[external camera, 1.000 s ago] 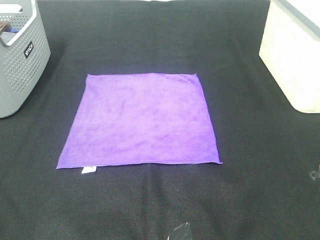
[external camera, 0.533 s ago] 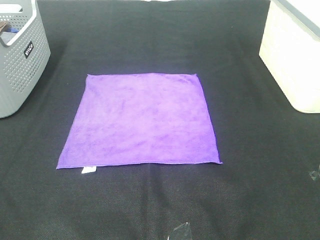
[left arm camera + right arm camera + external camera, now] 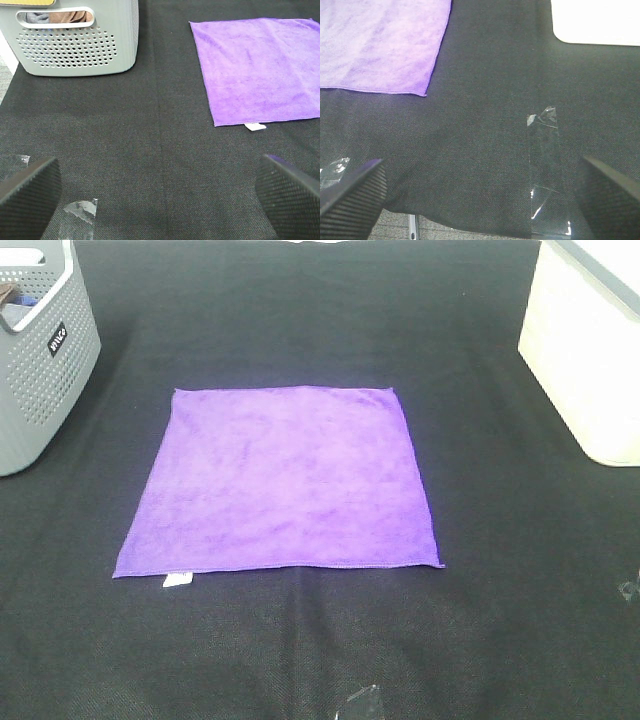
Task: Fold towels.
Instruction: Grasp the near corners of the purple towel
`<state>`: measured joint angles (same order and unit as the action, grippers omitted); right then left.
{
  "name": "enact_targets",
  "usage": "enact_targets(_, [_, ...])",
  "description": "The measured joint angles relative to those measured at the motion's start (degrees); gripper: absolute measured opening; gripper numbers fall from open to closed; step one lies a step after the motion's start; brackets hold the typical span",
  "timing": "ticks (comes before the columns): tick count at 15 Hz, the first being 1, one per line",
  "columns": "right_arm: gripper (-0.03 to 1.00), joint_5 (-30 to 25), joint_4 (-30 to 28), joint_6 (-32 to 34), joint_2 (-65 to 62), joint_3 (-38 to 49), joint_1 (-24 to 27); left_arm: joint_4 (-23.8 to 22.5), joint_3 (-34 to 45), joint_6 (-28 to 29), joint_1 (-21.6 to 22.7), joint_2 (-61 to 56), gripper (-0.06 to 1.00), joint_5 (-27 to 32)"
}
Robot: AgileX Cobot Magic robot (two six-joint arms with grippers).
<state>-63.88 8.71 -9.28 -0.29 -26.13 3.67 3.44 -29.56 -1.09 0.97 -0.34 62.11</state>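
Observation:
The purple towel (image 3: 280, 480) lies flat and unfolded in the middle of the black table, with its small white tag (image 3: 177, 580) at the near left corner. It also shows in the left wrist view (image 3: 257, 67) and the right wrist view (image 3: 380, 42). Neither gripper shows in the high view. My left gripper (image 3: 157, 197) is open and empty, held back from the towel's near left corner. My right gripper (image 3: 480, 200) is open and empty, held back from the towel's near right corner.
A grey perforated basket (image 3: 40, 360) stands at the back left, with cloth inside in the left wrist view (image 3: 75, 42). A cream bin (image 3: 590, 350) stands at the back right. Clear tape strips (image 3: 545, 170) stick to the table near the front edge.

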Motion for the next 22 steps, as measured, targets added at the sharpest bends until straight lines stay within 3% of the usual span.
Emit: enact_targets(22, [0.97,0.0,0.2,0.0,0.0,0.0,0.0,0.0,0.0,0.0,0.0,0.0,0.99,0.0])
